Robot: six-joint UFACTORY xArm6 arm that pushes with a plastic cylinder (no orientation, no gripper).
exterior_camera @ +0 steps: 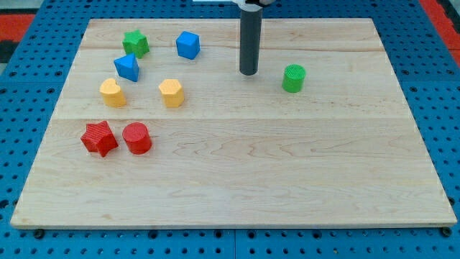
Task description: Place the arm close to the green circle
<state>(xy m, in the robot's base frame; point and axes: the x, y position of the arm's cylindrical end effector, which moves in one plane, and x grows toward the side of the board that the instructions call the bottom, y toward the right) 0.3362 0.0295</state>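
Camera view: my tip (249, 73), the lower end of the straight dark rod, rests on the pale wooden worktop (237, 173) to the view's left of the green plastic circle block (293, 78), near it but apart, with bare wood between them. I carry no hand at all, only the rod, so nothing here is apart, together or clamped on anything. I judge the approach to be well along: the step in hand is closing the last gap. The next move calls for a short slide toward the view's right and slightly toward the view's bottom, stopping just beside the green circle block without nudging it.

All other blocks lie well apart from the green circle block, toward the view's left: a blue cube (187, 44), a green star (135, 43), a blue triangular block (127, 67), 2 yellow blocks (113, 93) (171, 93), a red star (98, 138) and a red cylinder (136, 138). None stands in the path.

The worktop is planked, smooth and level. Around it runs a blue perforated base (29, 79).
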